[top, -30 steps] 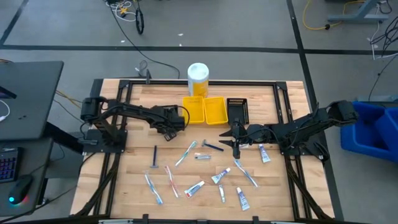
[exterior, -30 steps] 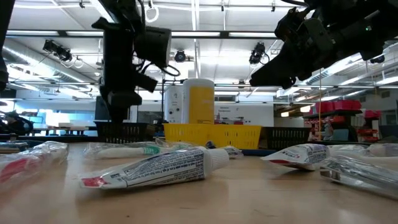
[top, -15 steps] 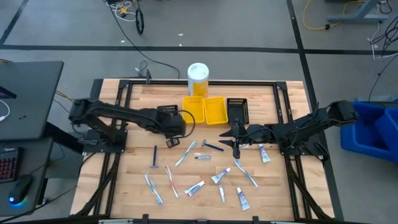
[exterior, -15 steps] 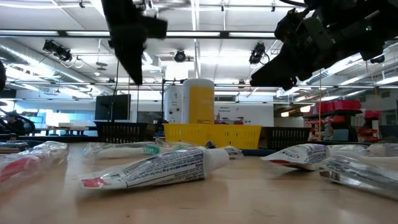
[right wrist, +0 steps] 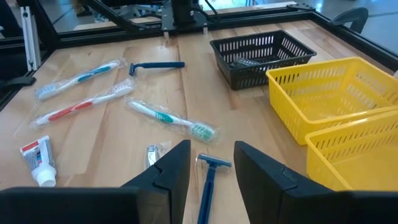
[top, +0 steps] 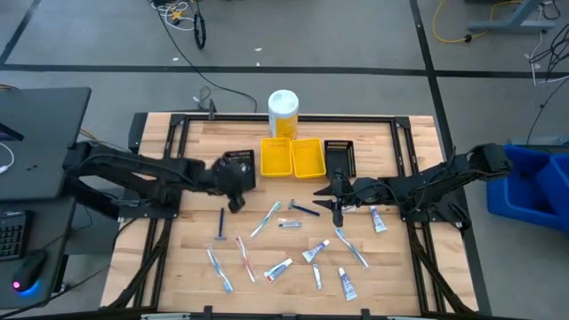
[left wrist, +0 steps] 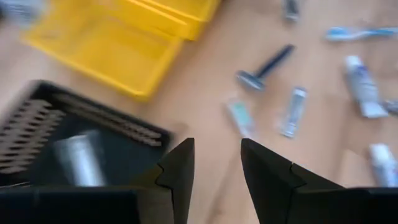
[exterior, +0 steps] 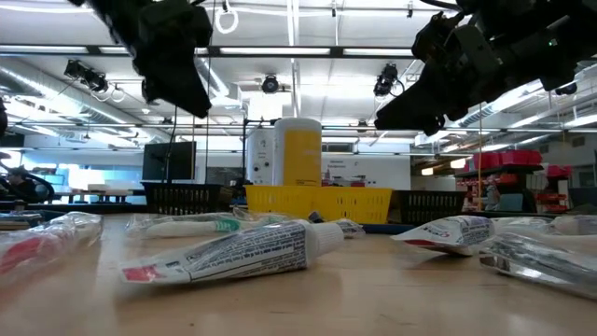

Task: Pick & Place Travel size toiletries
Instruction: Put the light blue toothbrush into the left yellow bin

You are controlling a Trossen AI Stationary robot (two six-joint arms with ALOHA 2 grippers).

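A: Item one, left gripper (top: 236, 203)?
B: Raised above the table (top: 187, 231), just in front of the left black bin (top: 244, 156). Its wrist view shows the two fingers (left wrist: 177, 171) spread, with bare wood in the gap. Nothing is pinched.

A: Item two, right gripper (top: 327, 191)?
B: Near the table's middle, in front of the right black bin (top: 340, 158), pointing towards the left arm. Claw spread and empty. A blue razor (right wrist: 208, 180) lies on the wood just ahead of the gap, untouched.

A: Containers?
B: Two yellow bins (top: 292, 157) side by side between the black ones, and a tall white-and-yellow container (top: 284, 111) behind them at the far edge. The left black bin holds one silvery piece (left wrist: 78, 158).

A: Toiletries on the table?
B: All loose on the wood, in front of the bins.
- Dark razor (top: 221, 223): left of centre, near the left gripper.
- Teal toothbrush (top: 265, 220): centre, with a small silvery packet (top: 289, 224) beside it.
- Red toothbrush (top: 244, 259) and a blue toothbrush (top: 219, 268): front left.
- Toothpaste tubes: four in the front centre, at (top: 278, 268), (top: 313, 252), (top: 316, 276) and (top: 347, 284).
- Second blue toothbrush (top: 351, 248): front right.
- One more tube (top: 378, 219): under the right arm.

A: Low view?
B: One toothpaste tube (exterior: 233, 252) lies flat in the foreground. Both arms hang above it.
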